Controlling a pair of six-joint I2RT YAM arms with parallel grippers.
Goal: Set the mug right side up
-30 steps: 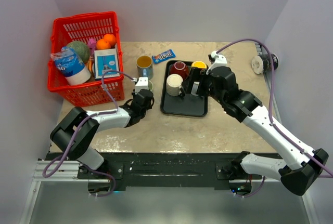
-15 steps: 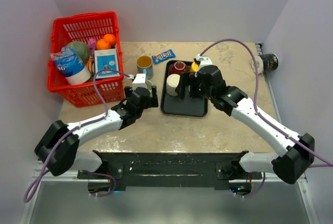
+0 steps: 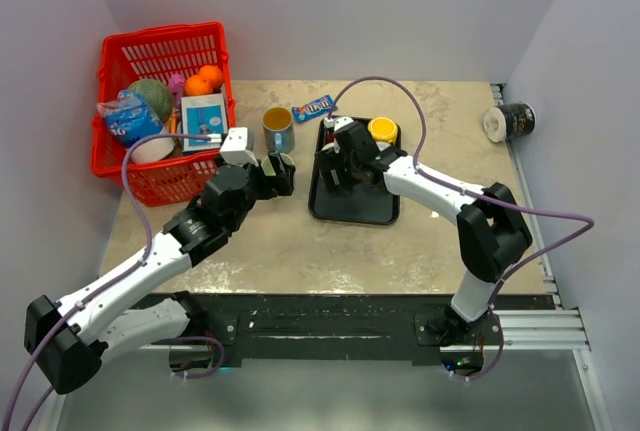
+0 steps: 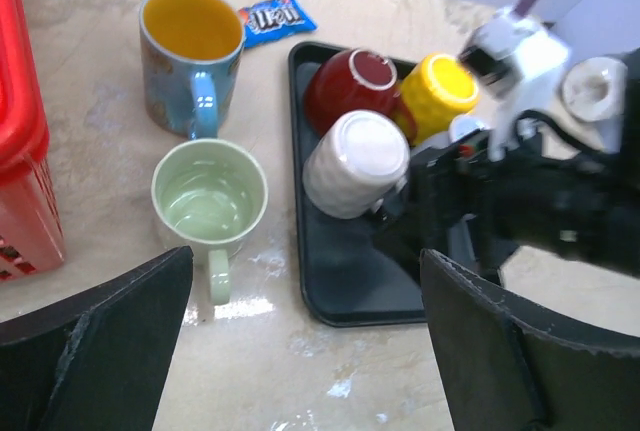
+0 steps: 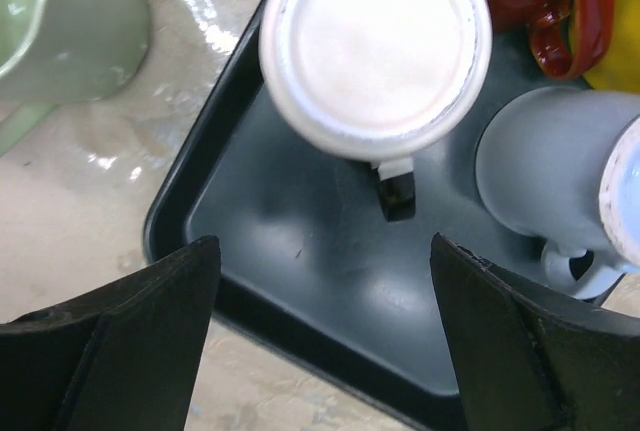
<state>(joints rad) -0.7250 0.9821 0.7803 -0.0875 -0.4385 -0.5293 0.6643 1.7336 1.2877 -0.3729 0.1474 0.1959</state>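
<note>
1. Done, by my judgement: the pale green ceramic mug (image 4: 209,199) stands mouth-up on the beige marbled bench (image 3: 440,241), just beside the black plastic tray (image 4: 340,276). The left gripper (image 3: 278,171) hangs above it, jaws spread and empty
2. Left to do: the white ceramic mug (image 5: 375,46) sits bottom-up on the tray's left side. The right gripper (image 5: 322,251) hovers over it, jaws spread wide, holding nothing. The red glazed mug (image 4: 352,86) behind it is also inverted
3. The bench also carries an upright blue mug with a yellow inside (image 4: 190,51), a blue sweet wrapper (image 3: 314,107) and a red plastic basket (image 3: 120,51) of groceries at the far left
4. Plain pale lilac walls (image 3: 350,11) close in on three sides
</note>
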